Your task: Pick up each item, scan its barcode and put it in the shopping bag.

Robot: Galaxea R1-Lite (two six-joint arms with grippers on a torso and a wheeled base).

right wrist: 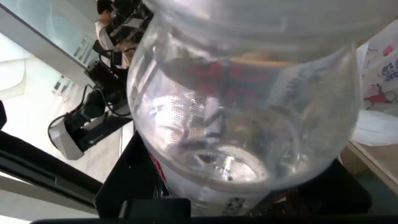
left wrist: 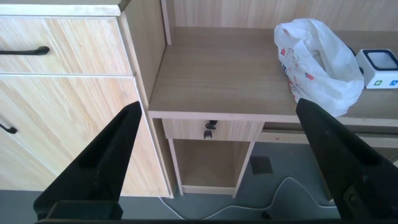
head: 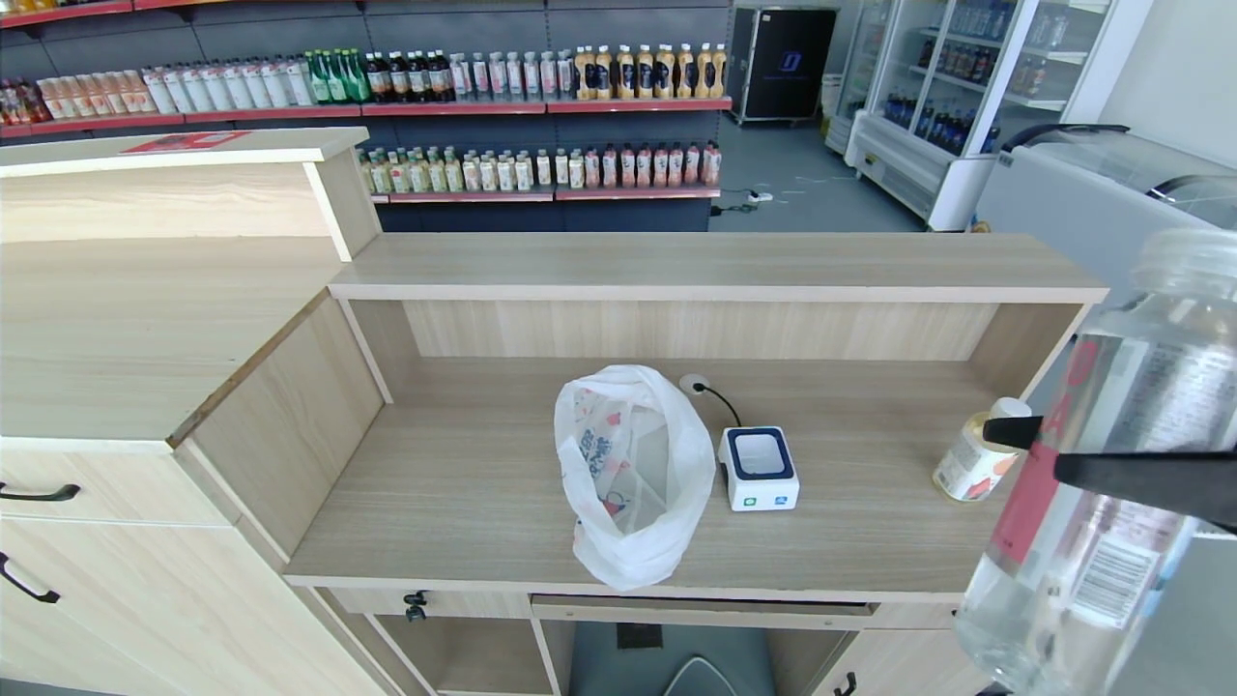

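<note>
the right gripper [head: 1092, 464] is grasping a clear plastic bottle [head: 1082, 570] with a red and white label, one black finger [head: 1140, 478] lying across its middle. the bottle is hanging in the air close to the head camera, off the right end of the light wooden counter [head: 464, 493], tilted with its cap up and away and a barcode panel facing the camera near its base. in the right wrist view its rounded shoulder [right wrist: 249, 118] is sitting right against the lens.

on the counter a white plastic shopping bag [head: 633, 474] with red and blue print is standing open near the front edge. just beside it, on its right, a small white box scanner [head: 759, 467] with a dark blue window on top is sitting with a black cable running to the back. a small cream-labelled bottle with a white cap [head: 971, 454] is standing at the counter's right end.

the left gripper [left wrist: 219, 104] is hovering released, its two dark fingers spread wide, off the counter's left front corner and well apart from the bag [left wrist: 317, 59] and scanner [left wrist: 377, 67].
</note>
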